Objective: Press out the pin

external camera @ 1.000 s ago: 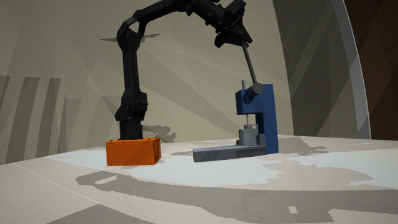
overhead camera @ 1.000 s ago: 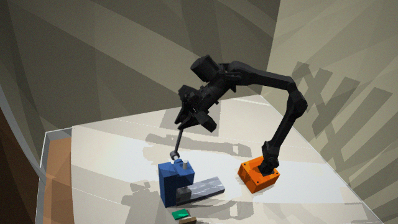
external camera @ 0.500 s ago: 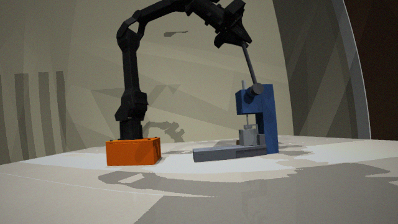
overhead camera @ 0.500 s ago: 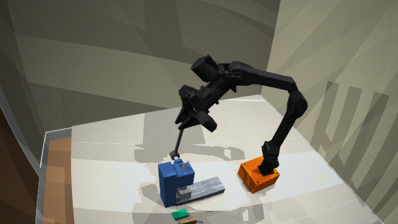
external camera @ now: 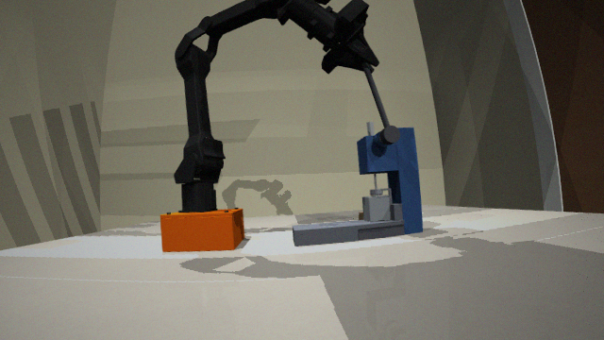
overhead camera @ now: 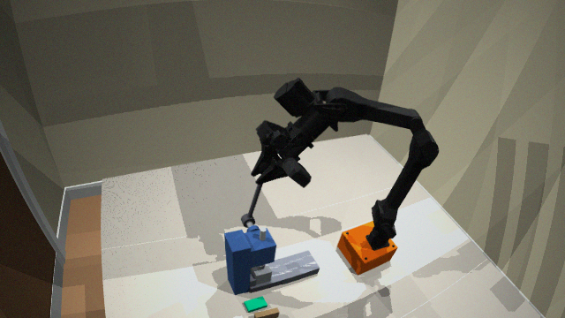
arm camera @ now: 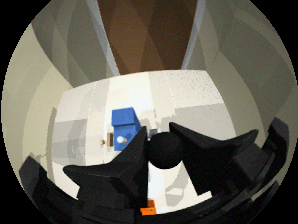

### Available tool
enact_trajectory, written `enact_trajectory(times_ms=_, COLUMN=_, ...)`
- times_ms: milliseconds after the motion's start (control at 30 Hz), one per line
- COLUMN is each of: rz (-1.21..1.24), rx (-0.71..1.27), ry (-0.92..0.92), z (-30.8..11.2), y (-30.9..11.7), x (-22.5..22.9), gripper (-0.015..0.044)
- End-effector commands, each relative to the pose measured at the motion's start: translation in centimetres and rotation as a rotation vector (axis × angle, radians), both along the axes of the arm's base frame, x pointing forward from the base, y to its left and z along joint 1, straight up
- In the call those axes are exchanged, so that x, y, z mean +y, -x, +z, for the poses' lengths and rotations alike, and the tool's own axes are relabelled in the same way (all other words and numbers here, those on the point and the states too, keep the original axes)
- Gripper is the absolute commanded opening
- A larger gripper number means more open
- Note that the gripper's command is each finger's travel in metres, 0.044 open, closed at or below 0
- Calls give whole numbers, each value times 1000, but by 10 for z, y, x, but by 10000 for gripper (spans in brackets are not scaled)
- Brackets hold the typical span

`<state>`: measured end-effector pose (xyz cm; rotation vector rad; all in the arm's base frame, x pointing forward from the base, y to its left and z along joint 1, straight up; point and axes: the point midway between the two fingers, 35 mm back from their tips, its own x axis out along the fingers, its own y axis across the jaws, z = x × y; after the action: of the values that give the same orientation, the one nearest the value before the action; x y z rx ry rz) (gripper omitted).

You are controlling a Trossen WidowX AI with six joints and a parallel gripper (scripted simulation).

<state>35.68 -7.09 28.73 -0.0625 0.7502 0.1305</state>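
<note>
Now: tool [overhead camera: 256, 178] [external camera: 373, 67] [arm camera: 157, 127] partly closed, gripping the lever's round black knob [arm camera: 165, 150] | block [overhead camera: 261, 275] [external camera: 377, 208]: on the press bed [overhead camera: 295, 268] [external camera: 326, 233], below the punch [external camera: 376, 181] | feel: block probably hard, fairly heavy; knob maybe slippery, so squeeze its middle, swing gently

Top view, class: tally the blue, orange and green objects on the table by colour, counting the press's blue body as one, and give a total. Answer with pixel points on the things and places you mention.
Blue: 1, the press body [overhead camera: 237, 265] [external camera: 413, 184] [arm camera: 123, 118]
Orange: 1, the arm's base box [overhead camera: 375, 263] [external camera: 197, 233] [arm camera: 148, 211]
Green: 1, the flat piece [overhead camera: 255, 304]
Total: 3
</note>
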Motion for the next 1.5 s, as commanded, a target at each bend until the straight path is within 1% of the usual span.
enact_trajectory(times_ms=0, rz=-3, rx=6, ry=2, z=-2, y=6, x=-1, gripper=0)
enact_trajectory(times_ms=1467, rz=-3, rx=8, ry=2, z=-10, y=25, x=-4, gripper=0)
